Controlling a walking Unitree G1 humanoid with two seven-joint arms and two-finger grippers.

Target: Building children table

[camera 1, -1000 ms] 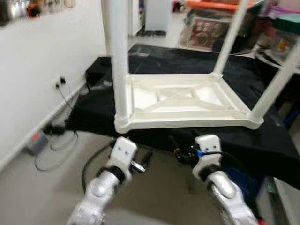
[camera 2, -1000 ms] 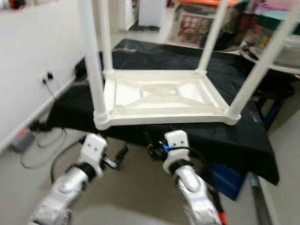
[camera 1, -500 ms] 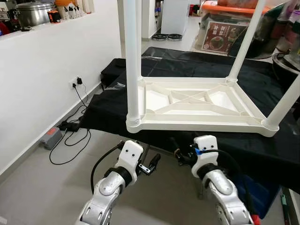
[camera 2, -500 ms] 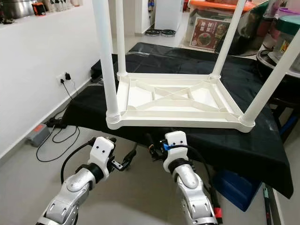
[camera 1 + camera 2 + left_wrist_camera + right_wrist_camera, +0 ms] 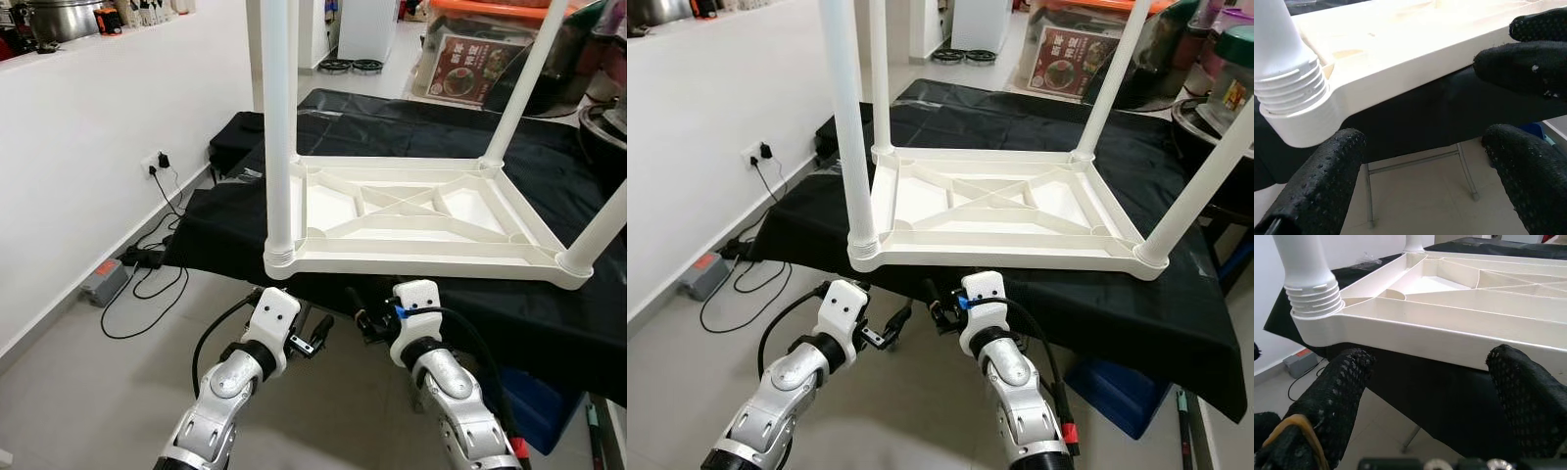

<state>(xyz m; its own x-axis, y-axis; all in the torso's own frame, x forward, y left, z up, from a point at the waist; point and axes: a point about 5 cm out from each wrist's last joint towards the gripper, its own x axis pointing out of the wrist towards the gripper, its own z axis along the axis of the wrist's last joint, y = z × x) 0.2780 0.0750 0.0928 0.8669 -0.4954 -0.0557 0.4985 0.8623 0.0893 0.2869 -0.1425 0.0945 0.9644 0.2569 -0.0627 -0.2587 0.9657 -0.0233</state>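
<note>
One wide bench (image 5: 245, 211) draped in black cloth carries the white plastic children's table (image 5: 411, 220), which lies upside down on it near the front edge. Its underside faces up, a rectangular frame with raised ribs crossing in an X between shallow recessed panels. Four round white legs (image 5: 278, 127) stand upright from its corners; the nearest corner socket shows threaded rings where the leg screws in. Below the bench's front edge, both silver arms reach forward. The left gripper (image 5: 1425, 127) hangs just under the table's near rim with its black dotted fingers spread apart, holding nothing. The right gripper (image 5: 1430, 396) sits beside it, fingers likewise apart, empty.
</note>
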